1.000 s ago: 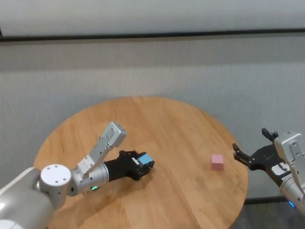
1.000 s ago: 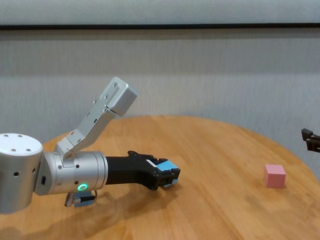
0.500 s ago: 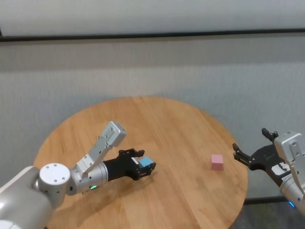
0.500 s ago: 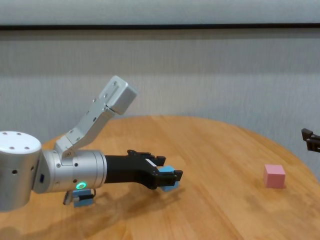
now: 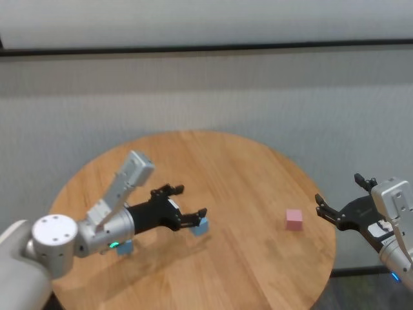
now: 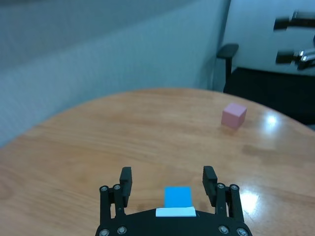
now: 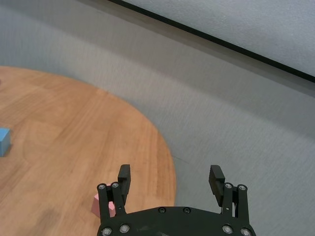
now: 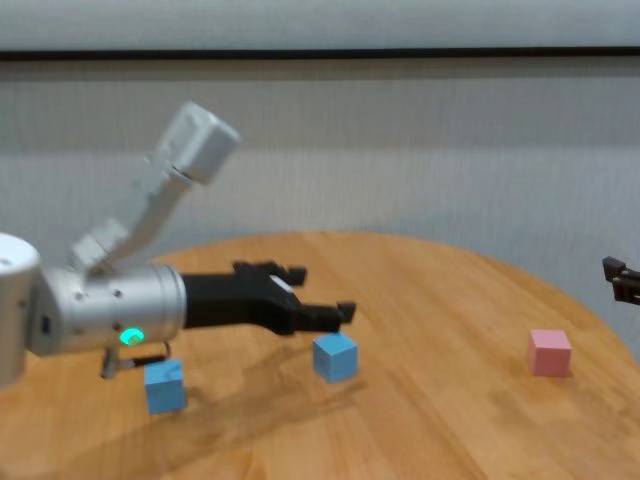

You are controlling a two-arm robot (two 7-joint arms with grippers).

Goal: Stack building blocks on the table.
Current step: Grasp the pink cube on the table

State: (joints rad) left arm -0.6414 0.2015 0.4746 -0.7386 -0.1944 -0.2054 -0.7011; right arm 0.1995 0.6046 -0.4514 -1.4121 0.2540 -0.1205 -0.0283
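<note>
My left gripper (image 5: 188,201) is open and empty, raised just above and behind a light blue block (image 5: 202,225) that sits alone on the round wooden table (image 5: 245,168). The left wrist view shows that block (image 6: 177,196) between the spread fingers (image 6: 126,179), apart from both. In the chest view the gripper (image 8: 320,292) hovers above the block (image 8: 335,357). A second light blue block (image 5: 124,247) sits under my left forearm (image 8: 165,386). The pink block (image 5: 294,219) sits at the right (image 8: 550,352). My right gripper (image 5: 341,190) is open, parked off the table's right edge (image 7: 170,173).
The table's edge runs close to the pink block on the right. A grey wall stands behind the table. A dark chair (image 6: 229,51) stands beyond the far edge in the left wrist view.
My left gripper opened and let go of the blue block, which now rests on the table. The gripper rose and drew back to the left. The right arm has not moved.
</note>
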